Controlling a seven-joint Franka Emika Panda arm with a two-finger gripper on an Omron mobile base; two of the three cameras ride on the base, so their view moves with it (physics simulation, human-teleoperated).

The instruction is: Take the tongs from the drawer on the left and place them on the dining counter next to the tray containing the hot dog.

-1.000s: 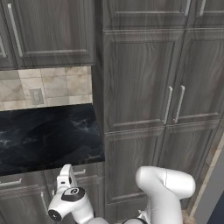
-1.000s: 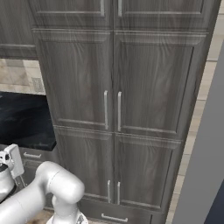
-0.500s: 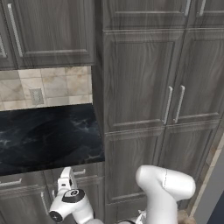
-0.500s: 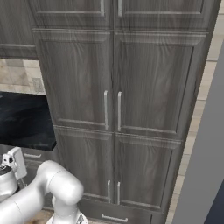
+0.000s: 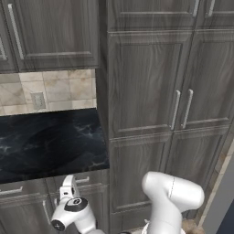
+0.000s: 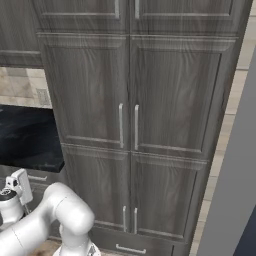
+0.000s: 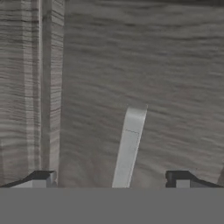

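- Tall cabinet doors [image 5: 146, 87] with long handles stand on the right in both base views. Not the target.
- Black worktop [image 5: 50, 141] under the beige tile backsplash [image 5: 45, 91] sits to the left. That is the kitchen run, not the dining counter.
- Drawer [image 5: 82, 179] sits just under that worktop's edge, front closed. From the left base view I see only a strip of it behind the hand. The wood-grain front [image 7: 131, 65] spans the hand view.
- Drawer handle [image 7: 129, 144] is a short silver bar. In the hand view it runs up from the bottom edge, slightly tilted, between the two fingers.
- Gripper [image 7: 111, 180] is right up at the drawer front, low under the worktop lip. Fingers [image 7: 39, 178] are spread wide, one on each side of the bar, and hold nothing.
- Tongs are presumably inside the closed drawer, so the task is at its first step: grab the handle and pull.
- Risk: the bar sits right of centre between the fingers and tilted to them. Closing like this could load one finger first and give a skewed pinch.
- Risk: a shallow bite on a thin bar could slip off once the pull starts.
- Risk: the hand is tight under the worktop lip. A pull that drifts upward could clip it or rack the drawer.
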